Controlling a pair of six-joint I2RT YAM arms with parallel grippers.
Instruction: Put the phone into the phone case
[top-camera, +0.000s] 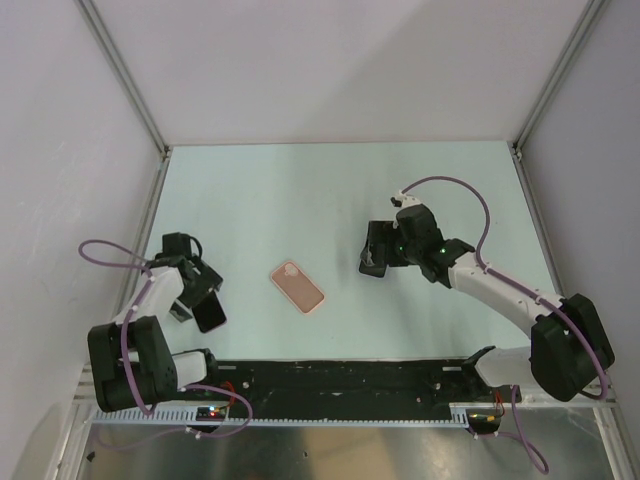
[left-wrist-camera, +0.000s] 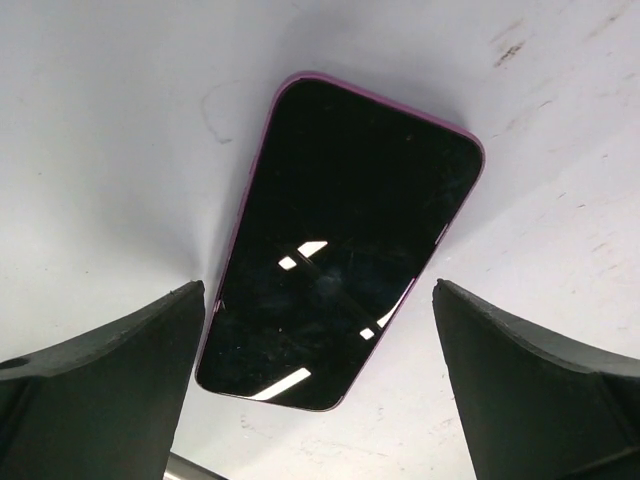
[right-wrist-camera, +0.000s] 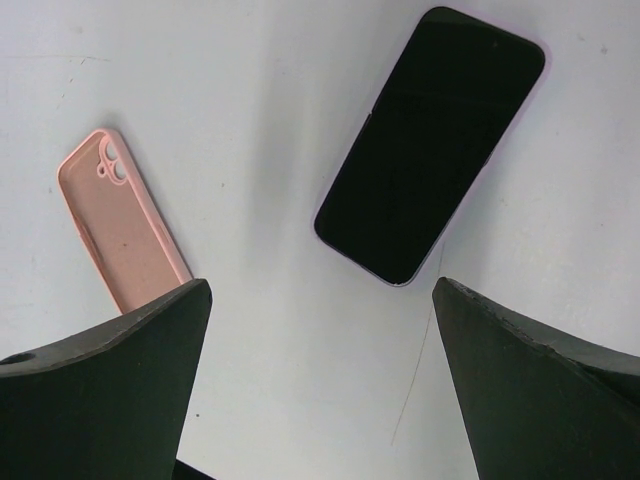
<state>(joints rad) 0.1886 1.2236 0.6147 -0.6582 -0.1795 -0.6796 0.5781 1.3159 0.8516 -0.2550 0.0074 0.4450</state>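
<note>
**Left-arm approach to the grasp.** The phone (left-wrist-camera: 340, 250) lies flat, glass up, on the table (left-wrist-camera: 100, 120). In the left wrist view its near end is framed by the spread, empty fingers of the left gripper (left-wrist-camera: 318, 285), and its far end points toward 1 o'clock. The phone case (top-camera: 298, 287), unfilled, sits at that gripper's 3 o'clock in the top view. The right gripper (right-wrist-camera: 322, 285) is likewise agape, holding nothing. You would do best to descend squarely, pinch the long edges rather than the glass, and lift level.
</note>
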